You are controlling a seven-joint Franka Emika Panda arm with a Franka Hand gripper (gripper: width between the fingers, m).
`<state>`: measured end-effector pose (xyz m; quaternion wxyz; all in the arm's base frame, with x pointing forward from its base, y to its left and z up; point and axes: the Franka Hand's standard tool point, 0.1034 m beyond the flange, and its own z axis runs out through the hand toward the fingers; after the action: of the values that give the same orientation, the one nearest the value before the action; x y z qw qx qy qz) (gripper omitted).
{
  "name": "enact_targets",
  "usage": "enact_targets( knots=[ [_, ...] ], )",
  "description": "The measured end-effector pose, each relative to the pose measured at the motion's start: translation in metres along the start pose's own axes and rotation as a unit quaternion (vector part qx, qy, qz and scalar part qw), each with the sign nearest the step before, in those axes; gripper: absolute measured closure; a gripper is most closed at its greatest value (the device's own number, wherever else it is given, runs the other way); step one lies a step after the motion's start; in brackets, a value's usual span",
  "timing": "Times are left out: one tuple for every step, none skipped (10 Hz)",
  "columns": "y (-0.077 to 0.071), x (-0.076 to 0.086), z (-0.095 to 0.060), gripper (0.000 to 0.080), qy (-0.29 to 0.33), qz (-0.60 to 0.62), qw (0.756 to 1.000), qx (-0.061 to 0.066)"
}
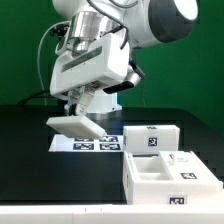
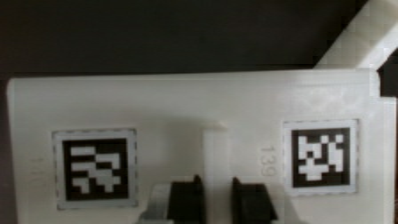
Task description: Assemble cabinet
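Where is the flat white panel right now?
The panel is left of centre in the exterior view, tilted in the gripper over the marker board.

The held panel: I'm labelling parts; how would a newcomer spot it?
Start at the white arm over the black table. In its gripper hangs a flat white panel, tilted above the marker board. Unlike the box pieces at the exterior view's right, it is off the table.

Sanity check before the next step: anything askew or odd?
Only the panel in the hand: it hangs tilted over the marker board, not flat. The rear box and front box sit level; no damage visible.
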<state>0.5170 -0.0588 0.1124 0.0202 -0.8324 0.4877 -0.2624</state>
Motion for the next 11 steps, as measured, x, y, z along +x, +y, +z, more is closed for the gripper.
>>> enact_targets(
  knots=[
    [-0.001,-0.001,0.000,0.0733,0.000,-0.019,1.000,0.001],
    [-0.007,-0.011,0.000,0.0733,-0.001,-0.105,0.994,0.008],
    [-0.013,-0.030,-0.002,0.0733,-0.010,-0.195,0.981,0.015],
    [-0.011,-0.044,-0.002,0.0733,-0.018,-0.250,0.968,0.017],
    [-0.004,-0.058,0.001,0.0733,-0.029,-0.297,0.954,0.013],
    [-0.004,-0.055,0.002,0.0733,-0.032,-0.322,0.946,0.015],
    [-0.005,-0.055,0.003,0.0733,-0.032,-0.336,0.941,0.017],
    [-0.008,-0.058,0.003,0.0733,-0.033,-0.373,0.927,0.022],
    [-0.010,-0.061,0.003,0.0733,-0.033,-0.403,0.914,0.027],
    [-0.014,-0.068,0.000,0.0733,-0.034,-0.476,0.878,0.038],
    [-0.014,-0.078,-0.004,0.0733,-0.037,-0.536,0.842,0.048]
  ],
)
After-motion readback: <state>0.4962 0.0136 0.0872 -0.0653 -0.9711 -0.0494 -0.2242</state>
